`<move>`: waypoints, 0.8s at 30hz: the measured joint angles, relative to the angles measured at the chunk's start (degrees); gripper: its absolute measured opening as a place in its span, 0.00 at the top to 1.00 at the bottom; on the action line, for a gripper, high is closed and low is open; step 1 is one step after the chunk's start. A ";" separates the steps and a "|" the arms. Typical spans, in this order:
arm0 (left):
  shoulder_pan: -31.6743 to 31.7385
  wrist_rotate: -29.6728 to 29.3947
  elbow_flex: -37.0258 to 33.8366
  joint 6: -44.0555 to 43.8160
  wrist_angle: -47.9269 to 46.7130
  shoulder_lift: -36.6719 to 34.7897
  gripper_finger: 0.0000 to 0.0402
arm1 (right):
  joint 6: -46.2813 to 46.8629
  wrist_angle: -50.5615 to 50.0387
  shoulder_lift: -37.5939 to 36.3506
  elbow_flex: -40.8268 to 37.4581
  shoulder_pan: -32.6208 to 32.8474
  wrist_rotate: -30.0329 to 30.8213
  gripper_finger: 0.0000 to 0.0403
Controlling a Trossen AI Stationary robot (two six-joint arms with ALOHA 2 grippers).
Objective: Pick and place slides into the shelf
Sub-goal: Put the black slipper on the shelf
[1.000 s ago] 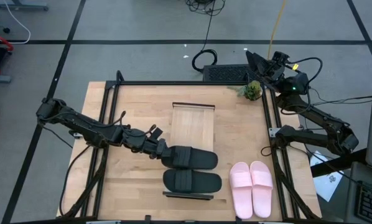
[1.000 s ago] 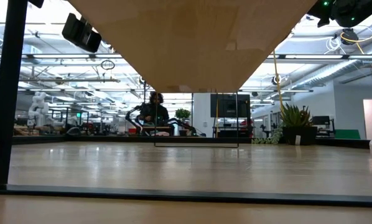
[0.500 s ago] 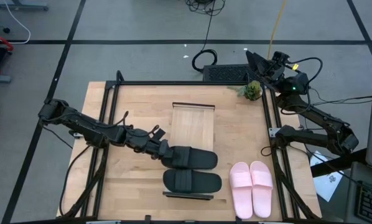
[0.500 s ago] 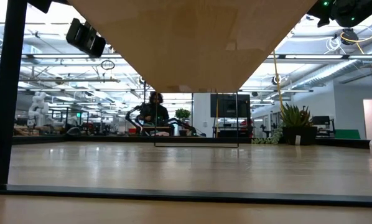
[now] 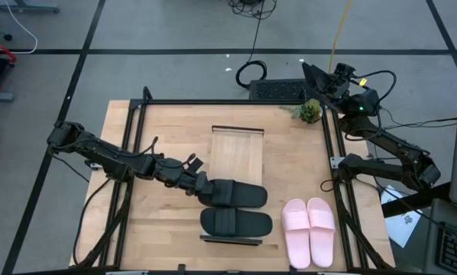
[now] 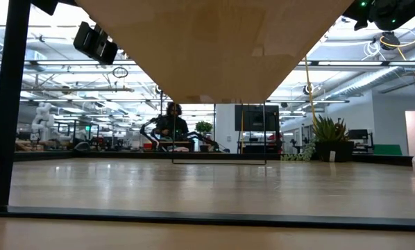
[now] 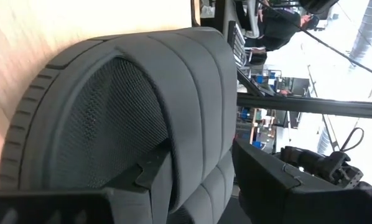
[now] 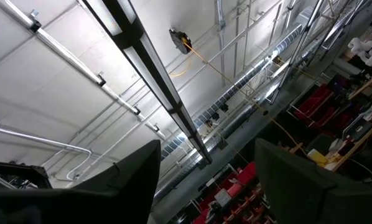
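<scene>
1. From above, my left hand [image 5: 202,186] reaches low across the bench [image 5: 163,130] to one black slide [image 5: 234,194]'s end on the shelf [image 5: 237,150].
2. Only my wrist view shows the grip – fingers [image 7: 155,167] part-open, clamped on that slide.
3. The other black slide [image 5: 236,222] lies beside it; the pink pair [image 5: 309,230] sits on the bench.
4. My right hand [image 8: 204,168] – spread wide, empty – is raised off the far corner.

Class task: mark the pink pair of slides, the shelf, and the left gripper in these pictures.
Pink pair of slides [image 5: 309,227], high view: straps of the pair.
Shelf [image 5: 237,156], high view: bare slatted board.
Left gripper [image 5: 206,194], high view: fingertips at the black slide's end.
</scene>
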 joint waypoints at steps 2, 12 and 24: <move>0.00 0.07 0.00 0.03 -0.47 0.00 0.60 | 0.00 0.00 0.00 0.00 0.00 -0.03 0.39; 0.00 0.06 0.00 0.58 -1.64 -0.68 0.60 | 0.62 0.00 0.00 0.00 0.00 -0.21 0.39; -0.28 -1.17 -0.02 1.65 -8.74 -4.26 0.60 | 0.55 0.24 0.02 0.00 0.00 -0.27 0.39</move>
